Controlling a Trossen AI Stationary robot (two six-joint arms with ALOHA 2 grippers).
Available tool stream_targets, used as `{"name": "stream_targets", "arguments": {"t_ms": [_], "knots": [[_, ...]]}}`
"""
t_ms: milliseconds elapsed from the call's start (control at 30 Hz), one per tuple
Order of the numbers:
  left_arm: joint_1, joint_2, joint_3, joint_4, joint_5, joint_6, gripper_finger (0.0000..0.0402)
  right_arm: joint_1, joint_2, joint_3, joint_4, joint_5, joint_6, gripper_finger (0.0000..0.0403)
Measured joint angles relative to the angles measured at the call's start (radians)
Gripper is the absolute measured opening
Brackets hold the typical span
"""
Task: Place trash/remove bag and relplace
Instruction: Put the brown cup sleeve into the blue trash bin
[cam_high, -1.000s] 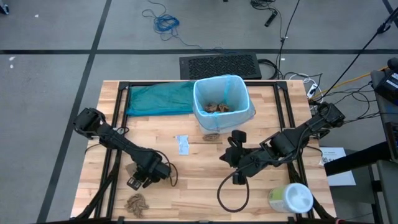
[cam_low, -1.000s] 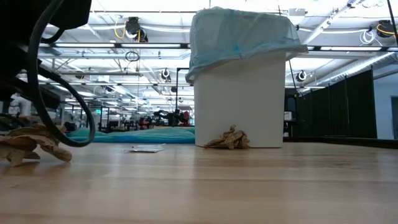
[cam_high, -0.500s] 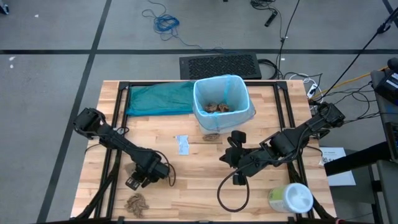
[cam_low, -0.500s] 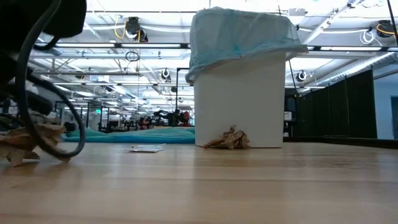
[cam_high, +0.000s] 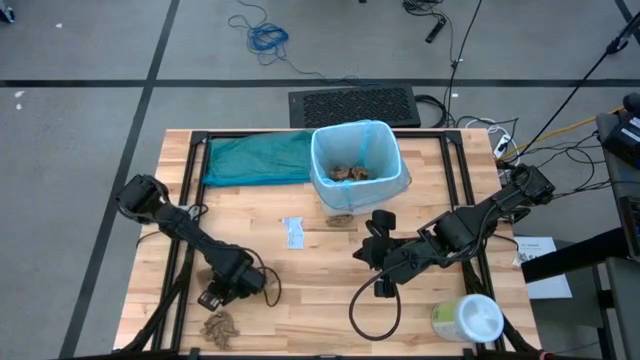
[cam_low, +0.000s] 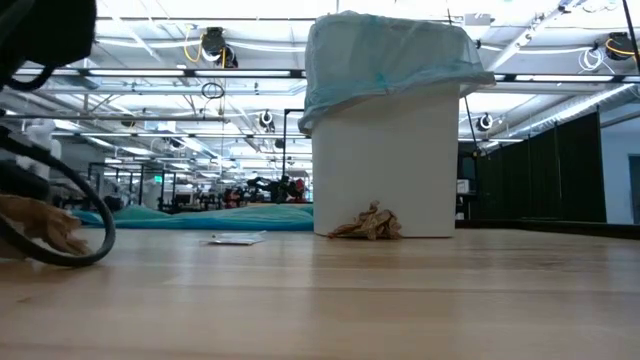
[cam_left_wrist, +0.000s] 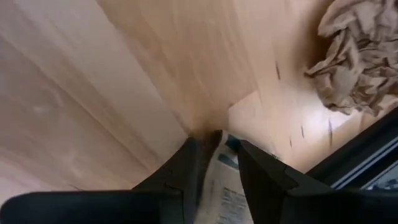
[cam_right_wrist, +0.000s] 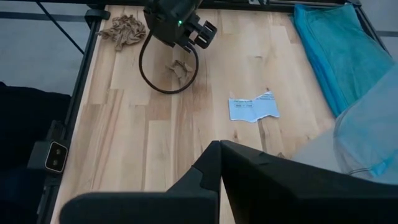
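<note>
The left gripper (cam_high: 210, 298) sits low over the table's (cam_high: 300, 290) 7 o'clock area, pointing at a brown wad (cam_high: 218, 326) that lies just beside it toward 6 o'clock. In the left wrist view its fingers (cam_left_wrist: 193, 163) stand a little apart, and between them is a pale printed scrap (cam_left_wrist: 219, 183); whether they pinch it or merely straddle it cannot be told. The same wad (cam_left_wrist: 354, 68) shows close ahead of the fingertips.

The right gripper (cam_high: 378, 252) rests at about 4 o'clock of the table's centre, jaws together and holding nothing, pointed toward 9 o'clock.

The white bin (cam_high: 357, 166) stands at 12 o'clock, lined with the light-blue bag (cam_low: 385, 55), whose edge is folded over the rim. Several brown wads (cam_high: 347, 173) lie inside it. 1 more wad (cam_low: 368, 224) lies on the table touching the bin's front wall. A white scrap (cam_high: 293, 232) lies near the centre, toward 9 o'clock of that wad. A small brown scrap (cam_right_wrist: 178, 66) lies partly under the left gripper.

A teal bag (cam_high: 255, 159) lies flat at 11 o'clock, touching the bin's side. A wipes tub (cam_high: 468, 320) stands at 5 o'clock.
</note>
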Motion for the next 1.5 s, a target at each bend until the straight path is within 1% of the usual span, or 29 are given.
{"name": "stream_targets", "arguments": {"t_ms": [133,200,267,367,400,500,667,800,933,1033,1133,1300,1500], "knots": [[-0.025,-0.003,-0.03,0.005,-0.002,-0.062,0.0107,0.0,0.0,0.0,0.0,0.0,0.0,0.0],[-0.038,-0.002,-0.031,-0.006,-0.013,-0.072,0.0095,0.0,0.0,0.0,0.0,0.001,0.0,0.0],[-0.048,-0.002,-0.032,-0.011,-0.029,-0.092,0.0072,0.0,0.0,0.0,0.0,0.002,0.0,0.0],[-0.056,-0.001,-0.034,-0.02,-0.033,-0.097,0.0019,0.0,0.0,0.0,0.0,0.002,-0.001,0.0],[-0.056,0.0,-0.035,-0.025,-0.033,-0.11,0.001,0.0,0.0,0.0,0.0,0.002,-0.001,0.0],[-0.056,0.002,-0.024,-0.06,-0.034,-0.118,0.0003,0.0,0.0,0.0,0.0,0.002,-0.002,0.0],[-0.056,0.004,0.032,-0.189,-0.06,-0.078,0.0001,0.0,0.0,0.0,0.0,0.002,-0.003,0.0],[-0.055,0.003,0.098,-0.304,-0.106,-0.037,0.0001,0.0,0.0,0.0,0.0,0.002,-0.003,0.0],[-0.053,0.003,0.179,-0.382,-0.161,-0.008,0.0001,0.0,0.0,0.0,0.0,0.002,-0.007,0.0],[-0.043,0.003,0.247,-0.422,-0.22,0.003,0.0,0.0,0.0,0.0,0.0,0.002,-0.008,0.0],[-0.024,0.003,0.319,-0.43,-0.306,0.003,0.0,0.0,0.0,0.0,0.0,0.002,-0.011,0.0],[0.015,0.002,0.427,-0.413,-0.503,0.003,0.0,0.0,0.0,0.0,0.0,0.002,-0.011,0.0],[0.067,-0.011,0.52,-0.323,-0.712,0.023,0.0,0.0,0.0,0.0,0.0,0.009,-0.013,0.0]]}}
